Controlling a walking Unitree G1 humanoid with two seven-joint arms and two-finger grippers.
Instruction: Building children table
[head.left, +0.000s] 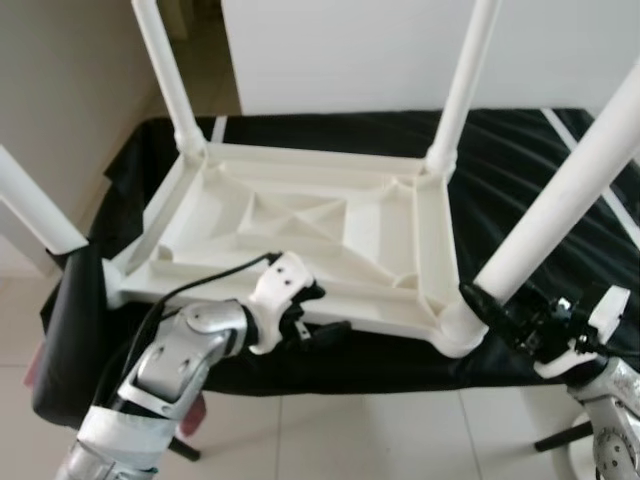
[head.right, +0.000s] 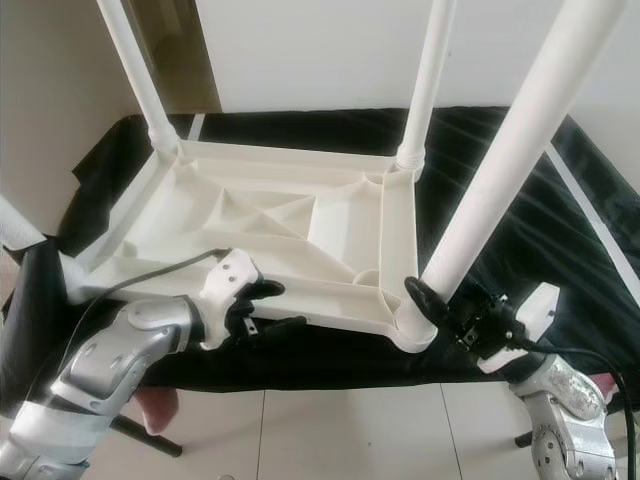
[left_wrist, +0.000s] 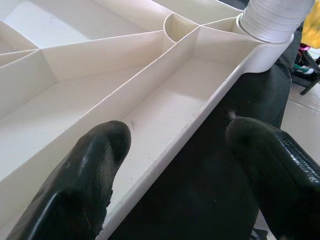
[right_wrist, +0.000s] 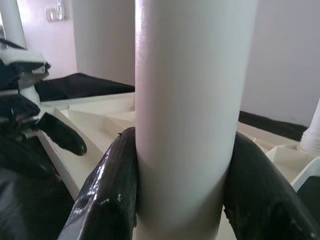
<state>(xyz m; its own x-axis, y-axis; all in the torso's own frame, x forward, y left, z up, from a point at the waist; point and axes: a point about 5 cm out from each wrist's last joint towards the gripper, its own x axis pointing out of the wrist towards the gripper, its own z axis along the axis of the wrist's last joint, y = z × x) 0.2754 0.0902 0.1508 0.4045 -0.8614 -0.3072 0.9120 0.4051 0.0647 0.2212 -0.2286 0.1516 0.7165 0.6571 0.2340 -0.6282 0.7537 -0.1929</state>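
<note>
1. Here, an upturned white plastic children's table top (head.left: 300, 225) with a ribbed underside is seen lying on a black cloth-covered surface (head.left: 520, 170), with white round plastic legs standing up from its corners.
2. At the left, the left gripper (head.left: 318, 318) on its silver arm is placed at the near edge of the table top, about midway along it. In the left wrist view its black fingers (left_wrist: 85, 175) are held apart and astride the near rim: one finger lies over the channel inside the rim, the other outside it above the black cloth. No part is clamped between them.
3. Beyond the left gripper, along the same rim, the ridged base of the near right white leg (left_wrist: 272, 20) is seen seated in its corner socket.
4. Far from both grippers, the two rear white legs (head.left: 165, 70) are seen upright in the far corners, and a further white leg (head.left: 35, 205) is seen at the near left corner, leaning outward.
5. At the right, the right gripper (head.right: 440, 305) is closed around the near right leg (head.right: 500, 170) just above its socket. In the right wrist view a black finger (right_wrist: 112, 185) is pressed against each side of the white tube (right_wrist: 187, 110).
6. Beneath the grippers, pale floor tiles (head.left: 350, 440) are visible.
</note>
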